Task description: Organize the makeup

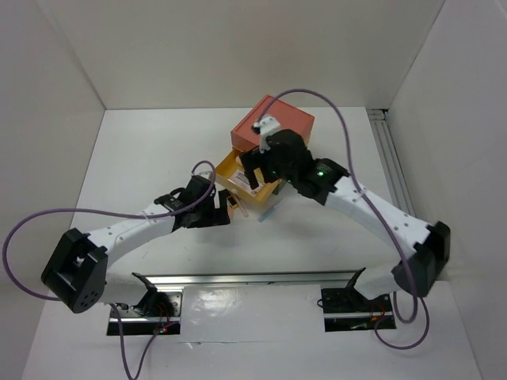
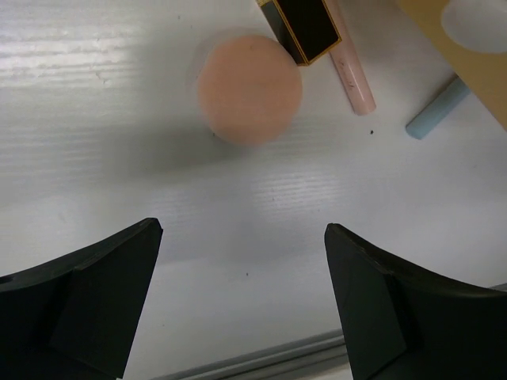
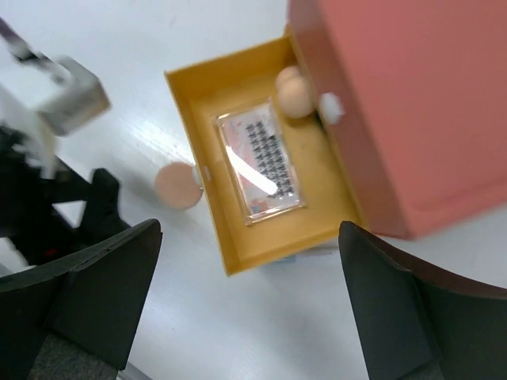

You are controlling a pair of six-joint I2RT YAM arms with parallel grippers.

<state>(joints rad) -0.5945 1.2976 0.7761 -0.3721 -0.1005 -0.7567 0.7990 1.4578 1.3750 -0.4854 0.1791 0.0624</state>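
Note:
A round peach sponge [image 2: 249, 87] lies on the white table ahead of my open, empty left gripper [image 2: 242, 301]. Beside it lie a black tube with gold trim [image 2: 305, 28], a pink stick [image 2: 352, 67] and a blue stick [image 2: 437, 109]. My right gripper [image 3: 249, 305] is open and empty above the pulled-out yellow drawer [image 3: 313, 233]. In the drawer lie a clear lash pack [image 3: 260, 161] and a beige round piece [image 3: 295, 93]. The peach sponge also shows in the right wrist view [image 3: 176, 184], just left of the drawer. From above, the right gripper [image 1: 261, 170] hides part of the drawer.
The coral drawer box [image 1: 273, 125] stands at the table's middle back, its yellow drawer [image 1: 230, 170] pulled out towards the arms. White walls close in the table. A metal rail [image 1: 253, 279] runs along the near edge and another [image 1: 394, 170] along the right side.

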